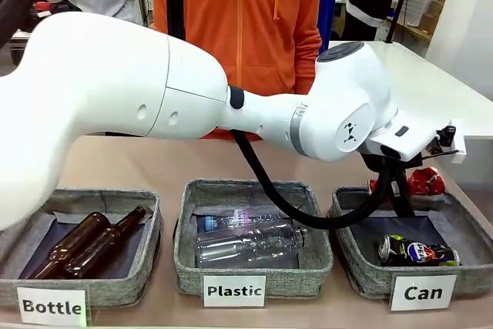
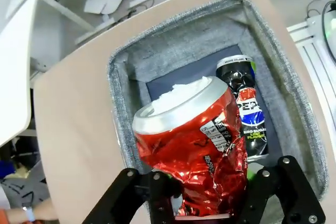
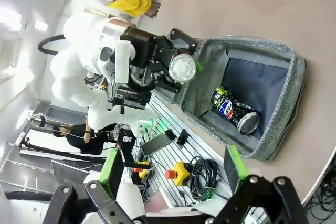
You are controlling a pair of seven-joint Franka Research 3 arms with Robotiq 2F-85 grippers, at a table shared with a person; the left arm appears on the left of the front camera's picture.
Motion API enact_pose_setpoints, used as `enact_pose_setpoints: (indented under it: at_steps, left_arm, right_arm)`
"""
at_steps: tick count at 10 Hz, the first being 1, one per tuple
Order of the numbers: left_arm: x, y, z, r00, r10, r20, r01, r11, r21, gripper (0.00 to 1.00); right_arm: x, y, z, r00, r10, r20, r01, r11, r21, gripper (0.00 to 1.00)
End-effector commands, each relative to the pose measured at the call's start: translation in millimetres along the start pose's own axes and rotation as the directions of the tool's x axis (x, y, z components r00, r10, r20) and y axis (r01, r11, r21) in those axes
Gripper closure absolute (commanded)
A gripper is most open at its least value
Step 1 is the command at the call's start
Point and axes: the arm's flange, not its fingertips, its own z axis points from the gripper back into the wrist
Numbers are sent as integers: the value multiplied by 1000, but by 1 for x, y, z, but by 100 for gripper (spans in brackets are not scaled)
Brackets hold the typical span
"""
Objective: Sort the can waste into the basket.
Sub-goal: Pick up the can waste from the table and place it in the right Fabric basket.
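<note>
Jaws of the left gripper (image 2: 207, 203) flank the red can (image 2: 194, 153) over the basket (image 2: 123, 108), grip uncertain; right gripper (image 3: 173, 174) spread, empty. Dark can (image 1: 416, 251) lies inside — release step; next, let red drop clear.

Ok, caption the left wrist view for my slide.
Left gripper with crushed red can above grey fabric basket.

One can (image 1: 417, 252) lies in the basket (image 1: 354, 267) (rightmost of three); another can (image 2: 194, 156) above it.
</note>
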Motion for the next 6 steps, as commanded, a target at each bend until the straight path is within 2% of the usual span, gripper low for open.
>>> enact_pose_setpoints:
  at_steps: [1,3,4,6]
  left_arm:
    - [4,3,8,1000,22,-3,-22,1000,4,0]
    - [4,4,17,1000,18,9,-18,1000,14,0]
    - [3,2,21,999,36,7,-36,999,23,20]
    - [-1,4,36,998,67,10,-68,998,20,0]
  right_arm:
    - [3,5,1,1000,-1,-4,1,1000,-2,0]
    - [3,5,1,1000,-1,-4,1,1000,-2,0]
    - [3,5,1,1000,-1,-4,1,1000,-2,0]
    - [3,5,1,1000,-1,-4,1,1000,-2,0]
